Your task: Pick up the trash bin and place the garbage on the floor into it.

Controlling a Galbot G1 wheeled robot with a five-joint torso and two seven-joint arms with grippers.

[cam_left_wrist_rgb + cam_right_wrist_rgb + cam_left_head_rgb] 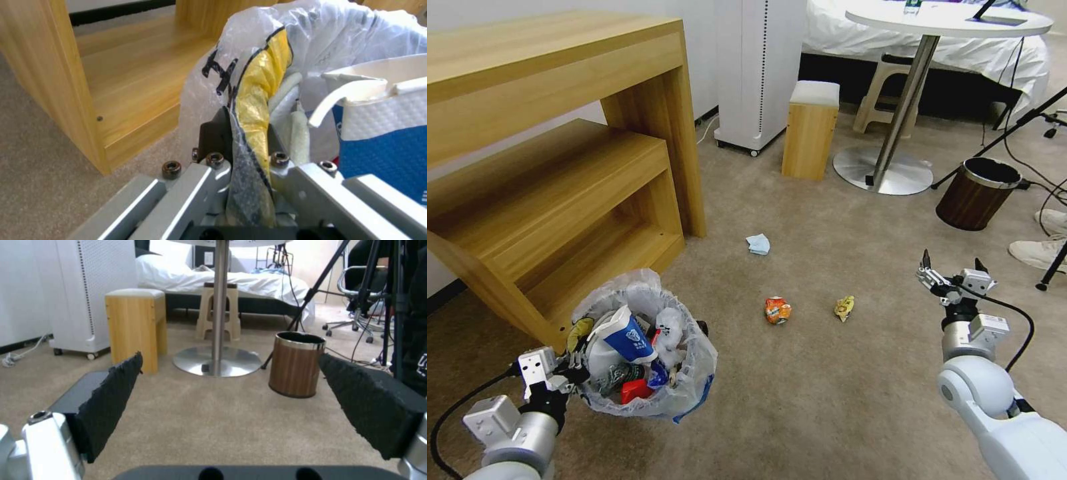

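Your left gripper [575, 370] has its jaws clamped on the bagged rim of the trash bin [647, 347], pinching the plastic and a yellow wrapper [258, 110] between them. The bin (already stuffed with litter, a blue-and-white cup [627, 337] on top) sits just beside the wooden shelf [560, 200]. On the floor [827, 387] beyond the bin lie a red wrapper [777, 310], a yellow scrap [844, 307] and crumpled blue paper [758, 244]. Your right gripper [952, 265] hovers well apart from the bin, jaws spread wide and holding nothing, facing the brown bin [296, 365].
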